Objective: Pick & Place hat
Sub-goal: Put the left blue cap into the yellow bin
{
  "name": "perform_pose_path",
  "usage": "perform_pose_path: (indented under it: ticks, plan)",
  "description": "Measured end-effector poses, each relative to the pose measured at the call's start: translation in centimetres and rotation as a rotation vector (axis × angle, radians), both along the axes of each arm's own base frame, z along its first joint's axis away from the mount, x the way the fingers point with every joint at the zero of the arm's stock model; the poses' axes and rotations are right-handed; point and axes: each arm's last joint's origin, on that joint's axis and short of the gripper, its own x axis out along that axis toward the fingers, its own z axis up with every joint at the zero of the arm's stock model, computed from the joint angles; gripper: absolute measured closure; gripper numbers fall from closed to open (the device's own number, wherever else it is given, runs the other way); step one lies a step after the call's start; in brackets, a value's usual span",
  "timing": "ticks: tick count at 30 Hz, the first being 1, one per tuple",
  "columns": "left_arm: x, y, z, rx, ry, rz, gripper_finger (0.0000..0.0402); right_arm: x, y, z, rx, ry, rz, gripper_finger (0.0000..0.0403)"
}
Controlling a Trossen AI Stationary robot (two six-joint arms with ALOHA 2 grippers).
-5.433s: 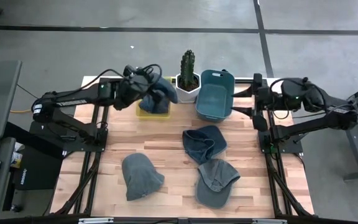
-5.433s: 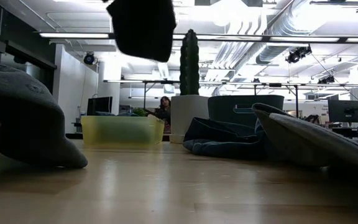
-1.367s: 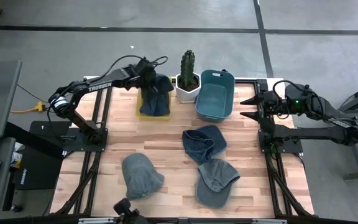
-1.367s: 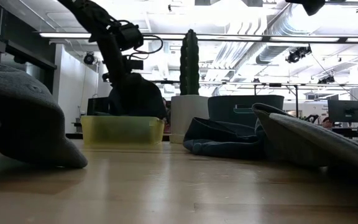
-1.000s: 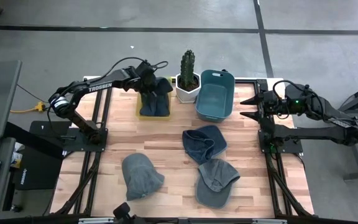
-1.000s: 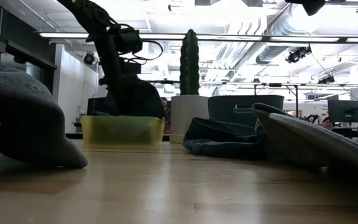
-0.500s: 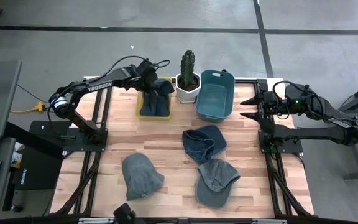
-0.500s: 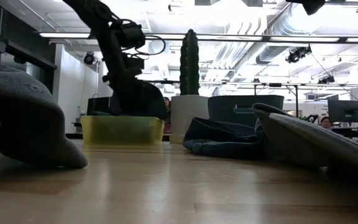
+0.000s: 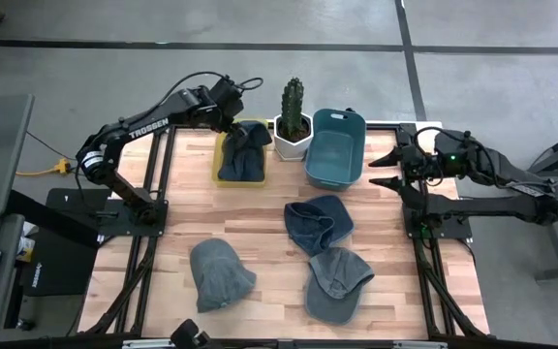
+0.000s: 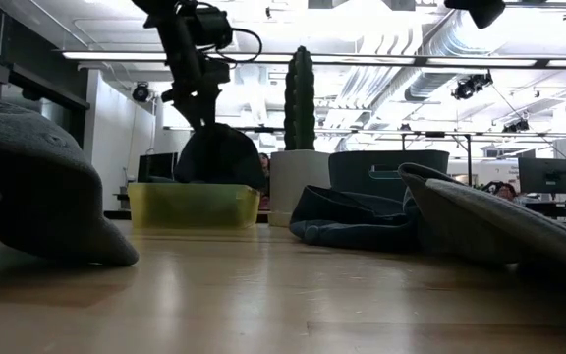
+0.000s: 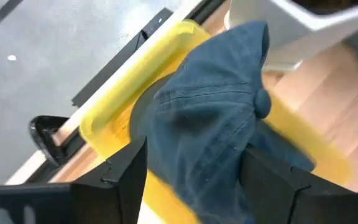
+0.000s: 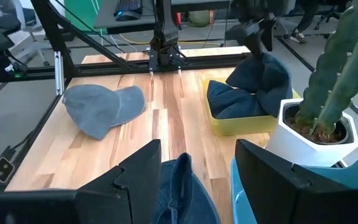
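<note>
Left gripper point(image 9: 232, 118), jaws parted, hanging above blue hat point(image 9: 243, 153) lying in yellow bin point(image 9: 218, 174) beside cactus point(image 9: 293, 100): should be lifting straight, avoiding snagging fabric.

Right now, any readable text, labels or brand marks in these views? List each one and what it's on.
"TROSSEN": white lettering along the left arm link, high view.
Left wrist view: part of a white mark at the bottom left corner, cut off, not readable.
The blue hat in the yellow bin, the other hats, the cactus pot and the blue bin show no text.
</note>
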Motion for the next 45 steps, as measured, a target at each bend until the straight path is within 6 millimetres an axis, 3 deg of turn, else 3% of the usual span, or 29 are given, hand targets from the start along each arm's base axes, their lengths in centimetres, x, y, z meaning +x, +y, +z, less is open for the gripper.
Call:
perform_pose_path:
  ticks: [6,21,32,41,45]
  plan:
    - [0.5,0.1,0.3,-0.039,-0.11,0.04,0.0222,0.5,-0.1,-0.2,-0.018,0.02,0.006,0.0201]
    - [1.5,0.0,0.9,-0.025,-0.221,-0.055,0.0225,0.5,-0.1,-0.2,-0.017,0.022,0.006,0.0201]
    - [2.8,0.5,-1.2,-0.08,-0.173,-0.041,0.0225,0.5,-0.1,-0.2,-0.017,0.023,0.006,0.0201]
    - [2.6,0.6,-1.3,-0.031,-0.113,-0.005,0.0226,0.5,-0.1,-0.2,-0.016,0.023,0.006,0.0201]
    - [2.8,0.3,-1.3,0.031,-0.05,-0.073,0.0226,0.5,-0.1,-0.2,-0.016,0.023,0.005,0.0201]
